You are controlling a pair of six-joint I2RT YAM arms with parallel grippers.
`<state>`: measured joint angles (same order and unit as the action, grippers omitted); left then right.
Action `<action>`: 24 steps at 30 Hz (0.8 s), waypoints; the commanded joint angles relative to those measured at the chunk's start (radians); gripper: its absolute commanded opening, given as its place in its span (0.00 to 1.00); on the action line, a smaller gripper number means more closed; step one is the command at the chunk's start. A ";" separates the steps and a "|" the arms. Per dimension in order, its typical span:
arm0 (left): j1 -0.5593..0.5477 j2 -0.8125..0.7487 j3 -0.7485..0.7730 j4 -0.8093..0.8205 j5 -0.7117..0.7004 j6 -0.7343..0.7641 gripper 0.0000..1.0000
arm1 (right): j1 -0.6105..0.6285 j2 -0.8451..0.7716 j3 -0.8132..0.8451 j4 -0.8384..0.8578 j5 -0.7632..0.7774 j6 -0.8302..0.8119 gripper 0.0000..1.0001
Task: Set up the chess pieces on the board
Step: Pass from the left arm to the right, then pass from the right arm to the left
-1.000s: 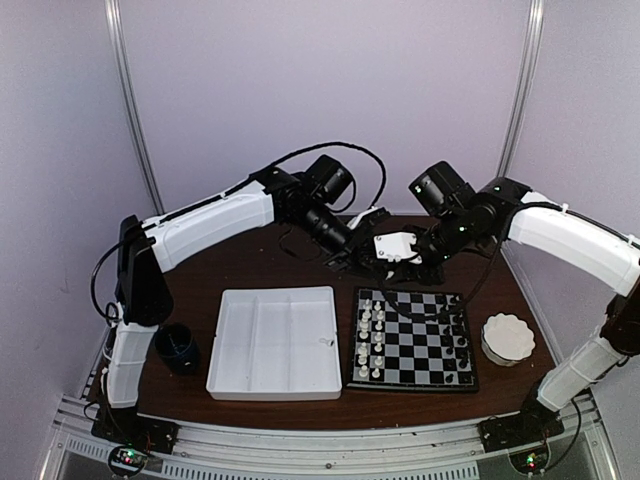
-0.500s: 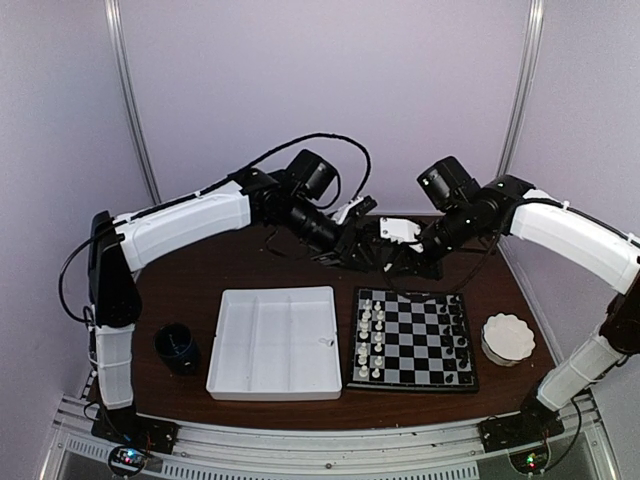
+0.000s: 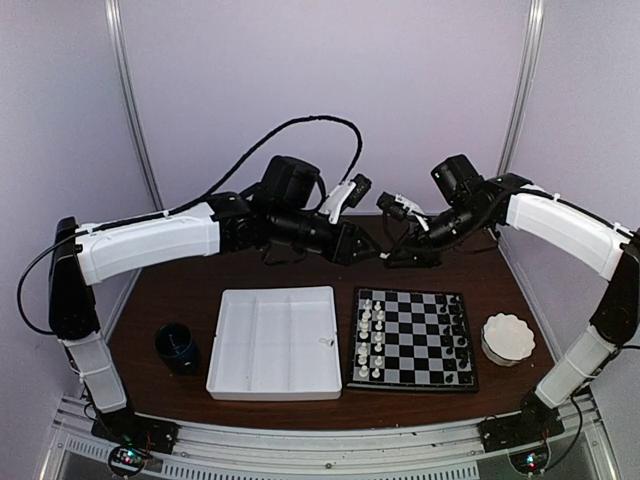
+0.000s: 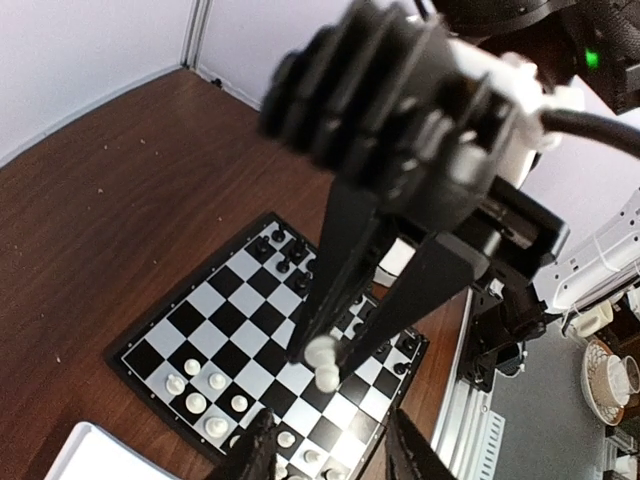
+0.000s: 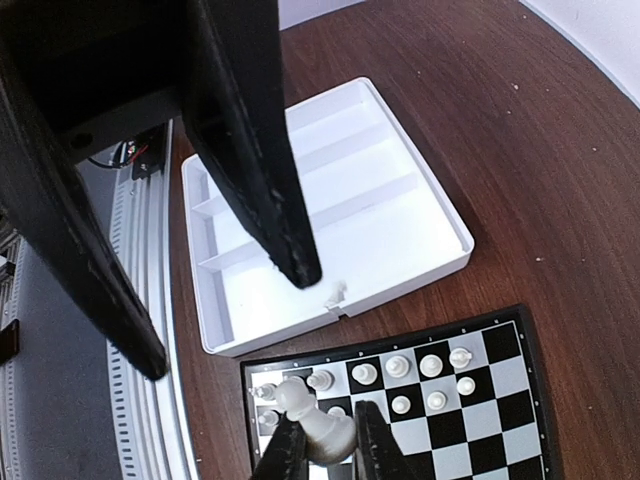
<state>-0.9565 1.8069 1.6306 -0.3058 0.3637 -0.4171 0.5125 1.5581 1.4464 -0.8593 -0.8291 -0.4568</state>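
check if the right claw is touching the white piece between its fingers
Touching. Right wrist view: the white piece sits pinched between both fingers of the right claw.

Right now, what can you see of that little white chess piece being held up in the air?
The white chess piece looks like glossy plastic: a rounded head on a wider body, its kind hard to tell. It lies tilted, nearly sideways, pinched between the two black fingers of the right gripper, in the air clear of the board. Nothing else touches it.

Smooth white plastic tray (image 3: pixel 262 340), glossy board (image 3: pixel 415 346), wood-grain table (image 3: pixel 195 285)
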 commanded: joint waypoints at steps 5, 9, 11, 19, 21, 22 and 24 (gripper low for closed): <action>-0.009 0.034 0.040 0.105 -0.058 0.041 0.35 | -0.006 0.007 0.006 0.041 -0.115 0.083 0.12; -0.009 0.049 0.059 0.090 -0.051 0.037 0.29 | -0.008 0.003 0.003 0.042 -0.117 0.085 0.12; -0.009 0.053 0.062 0.087 -0.049 0.035 0.28 | -0.009 0.003 0.001 0.046 -0.118 0.087 0.12; -0.009 0.061 0.076 0.075 -0.032 0.016 0.30 | -0.024 0.014 0.005 0.060 -0.135 0.108 0.12; -0.009 0.057 0.077 0.071 -0.033 0.014 0.30 | -0.028 0.016 0.005 0.062 -0.137 0.108 0.12; -0.009 0.055 0.075 0.070 -0.035 0.012 0.30 | -0.030 0.017 0.005 0.062 -0.137 0.110 0.12; -0.009 0.051 0.068 0.075 -0.034 0.008 0.30 | -0.032 0.016 0.006 0.063 -0.141 0.114 0.12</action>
<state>-0.9657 1.8606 1.6779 -0.2558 0.3218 -0.3965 0.4900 1.5658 1.4464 -0.8181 -0.9432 -0.3580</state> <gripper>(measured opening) 0.301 0.128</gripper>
